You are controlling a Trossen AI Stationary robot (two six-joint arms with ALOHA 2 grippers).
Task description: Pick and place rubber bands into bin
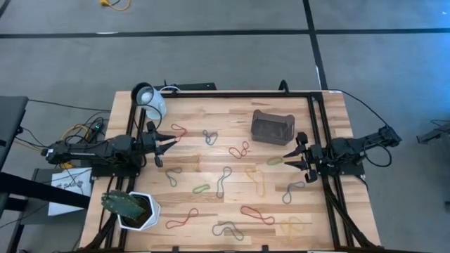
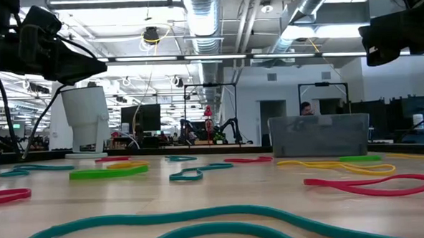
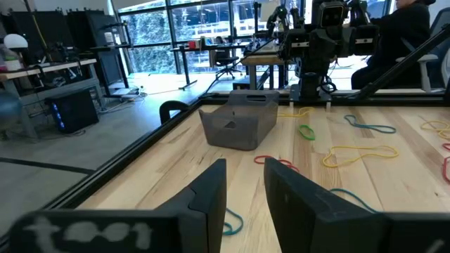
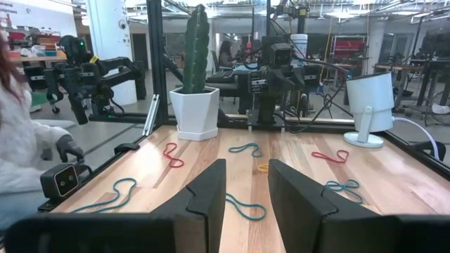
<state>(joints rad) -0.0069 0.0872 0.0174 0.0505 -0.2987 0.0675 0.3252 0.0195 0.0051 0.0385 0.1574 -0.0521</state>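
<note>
- Nearest in the low view, a teal rubber band (image 2: 202, 223) snakes across the front of the wooden table (image 1: 232, 158), with a red band (image 2: 372, 185) to its right and a green one (image 2: 107, 172) farther back.
- Both grippers hang above the wood, clear of every band.
- At the table's left side, the left gripper (image 1: 163, 145) points inward with its fingers (image 3: 211, 204) parted by a narrow gap and nothing between them; a red band (image 1: 178, 131) lies just beside its tips.
- At the right side, the right gripper (image 1: 290, 159) faces it with its fingers (image 4: 207, 200) spread and empty; a green band (image 1: 274, 161) lies just ahead of them.
- Between the two arms the rubber bands (image 1: 225, 181) lie scattered singly over the boards, in red, green, yellow, grey and blue, most of them apart from one another.
- Near the front left corner stands a white pot (image 1: 144, 214) with a green cactus (image 4: 196, 49).
- Toward the far edge, right of the middle, sits the bin (image 1: 272, 127), a dark low-walled tray; it appears to hold no bands, though its inside is hard to read from above.
- By the far left corner stands a white cup-like object (image 1: 150, 99) on its base.
- Beyond the table, a person in a white sleeve (image 4: 28, 151) sits at the edge of the right wrist view.
</note>
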